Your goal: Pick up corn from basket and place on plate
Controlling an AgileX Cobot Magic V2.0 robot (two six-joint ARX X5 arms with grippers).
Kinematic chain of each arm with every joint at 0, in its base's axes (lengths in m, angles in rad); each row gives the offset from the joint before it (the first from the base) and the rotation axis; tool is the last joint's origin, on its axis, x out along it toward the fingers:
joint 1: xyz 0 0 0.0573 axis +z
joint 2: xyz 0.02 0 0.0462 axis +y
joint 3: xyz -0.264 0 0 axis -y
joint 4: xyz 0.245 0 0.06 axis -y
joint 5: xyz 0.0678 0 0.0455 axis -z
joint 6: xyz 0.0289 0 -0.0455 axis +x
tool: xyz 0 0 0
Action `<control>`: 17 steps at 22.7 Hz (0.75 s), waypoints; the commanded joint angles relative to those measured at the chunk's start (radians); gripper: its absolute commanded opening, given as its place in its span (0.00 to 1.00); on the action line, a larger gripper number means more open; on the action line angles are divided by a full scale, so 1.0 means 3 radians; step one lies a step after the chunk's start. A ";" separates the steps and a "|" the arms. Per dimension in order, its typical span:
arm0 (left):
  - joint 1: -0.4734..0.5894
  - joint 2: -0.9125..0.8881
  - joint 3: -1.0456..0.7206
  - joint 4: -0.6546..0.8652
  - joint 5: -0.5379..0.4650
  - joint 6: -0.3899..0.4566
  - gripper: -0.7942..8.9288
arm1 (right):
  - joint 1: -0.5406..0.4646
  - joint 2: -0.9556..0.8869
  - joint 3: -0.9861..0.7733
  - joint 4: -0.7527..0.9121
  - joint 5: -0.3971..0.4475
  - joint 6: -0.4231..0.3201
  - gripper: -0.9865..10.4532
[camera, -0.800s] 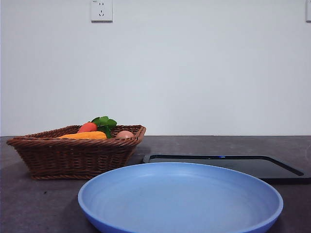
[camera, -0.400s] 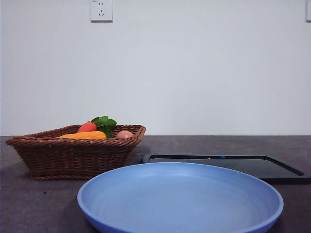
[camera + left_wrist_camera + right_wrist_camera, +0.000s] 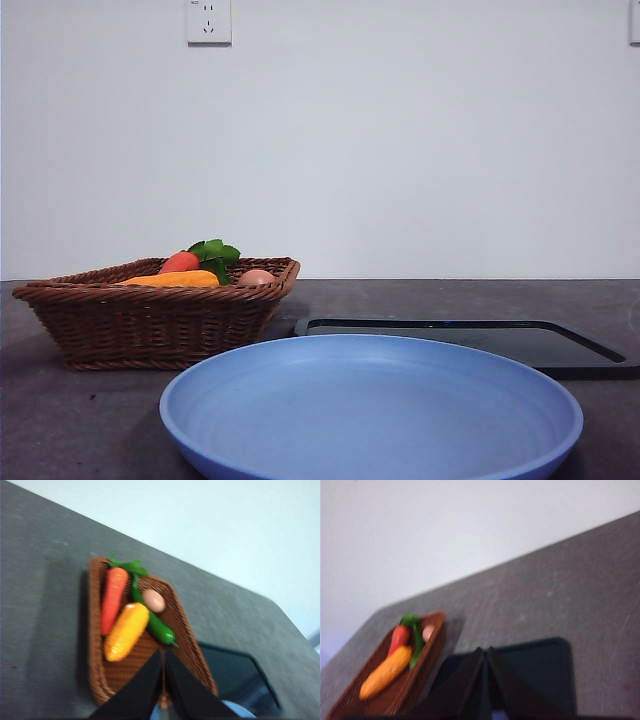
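The corn [image 3: 126,632] is a stubby-looking orange-yellow cob with bumpy rows, tapering at one end. It lies in the brown wicker basket [image 3: 150,320] at the left of the front view, between a red-orange carrot [image 3: 112,599] and a green pepper [image 3: 155,625], near an egg [image 3: 153,600]. The blue plate [image 3: 370,470] sits bare low in the frame. The left tool [image 3: 164,655] and right tool [image 3: 485,655] are both closed, holding nothing.

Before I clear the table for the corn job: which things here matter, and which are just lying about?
For the job: corn, basket, plate, left gripper.
Lying about: carrot, egg, green pepper, black tray.
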 commanded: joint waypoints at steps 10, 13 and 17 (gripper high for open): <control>-0.0001 0.0861 0.0758 -0.0781 0.0752 0.0821 0.09 | 0.0023 0.1054 0.1033 -0.1452 -0.0568 -0.1312 0.09; -0.0014 0.1024 0.0876 -0.1030 0.0848 0.0970 0.09 | 0.0093 0.1316 0.1217 -0.1817 -0.0568 -0.1534 0.09; -0.0103 0.1190 0.1003 -0.1364 0.0860 0.1129 0.09 | 0.0258 0.1593 0.1350 -0.2098 -0.0565 -0.1612 0.09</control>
